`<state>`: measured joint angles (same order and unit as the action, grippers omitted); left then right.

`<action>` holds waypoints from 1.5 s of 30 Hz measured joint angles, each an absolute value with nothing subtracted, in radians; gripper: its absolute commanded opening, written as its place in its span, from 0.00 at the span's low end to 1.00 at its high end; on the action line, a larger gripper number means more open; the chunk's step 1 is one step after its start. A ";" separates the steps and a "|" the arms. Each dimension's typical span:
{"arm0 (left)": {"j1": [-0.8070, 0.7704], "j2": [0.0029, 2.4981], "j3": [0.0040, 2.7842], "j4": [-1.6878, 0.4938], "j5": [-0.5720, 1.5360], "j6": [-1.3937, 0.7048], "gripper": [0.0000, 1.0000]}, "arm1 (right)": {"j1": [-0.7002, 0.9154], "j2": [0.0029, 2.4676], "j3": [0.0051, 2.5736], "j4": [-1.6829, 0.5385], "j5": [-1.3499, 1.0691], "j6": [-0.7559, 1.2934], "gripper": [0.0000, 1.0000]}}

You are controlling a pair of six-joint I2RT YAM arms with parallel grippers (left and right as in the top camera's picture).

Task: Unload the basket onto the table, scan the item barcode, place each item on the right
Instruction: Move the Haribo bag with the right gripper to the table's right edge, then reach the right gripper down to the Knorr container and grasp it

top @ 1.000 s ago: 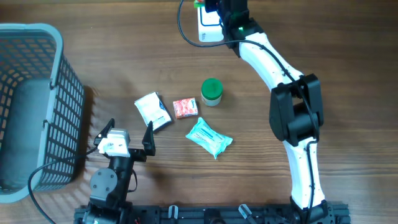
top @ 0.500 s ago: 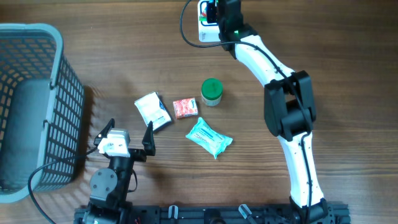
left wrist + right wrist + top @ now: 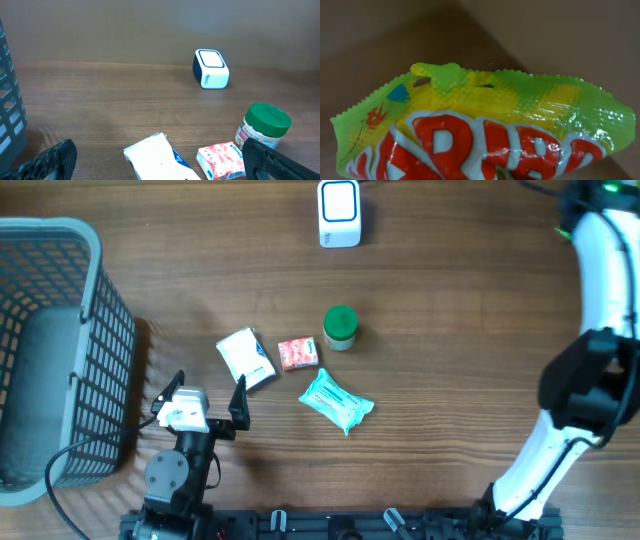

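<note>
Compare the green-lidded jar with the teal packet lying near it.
The jar stands upright; the teal packet lies flat. The jar is round with a green lid; the teal packet is an oblong, crinkled pouch. The jar shows smaller from overhead than the teal packet. Both rest on the wooden table.

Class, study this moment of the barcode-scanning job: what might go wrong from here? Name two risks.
1. The snack packet looks thin and crinkly. It may fold or slip in the right end effector, hiding its barcode.
2. The right arm is far to the right, well away from the scanner. If it swings back low, it might knock over the green-lidded jar.
</note>
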<state>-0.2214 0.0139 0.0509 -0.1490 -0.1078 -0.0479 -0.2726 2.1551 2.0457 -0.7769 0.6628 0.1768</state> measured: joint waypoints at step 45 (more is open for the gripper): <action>-0.221 0.014 0.051 -0.149 -0.107 -0.048 1.00 | 0.465 2.044 1.945 -1.311 -0.271 1.982 1.00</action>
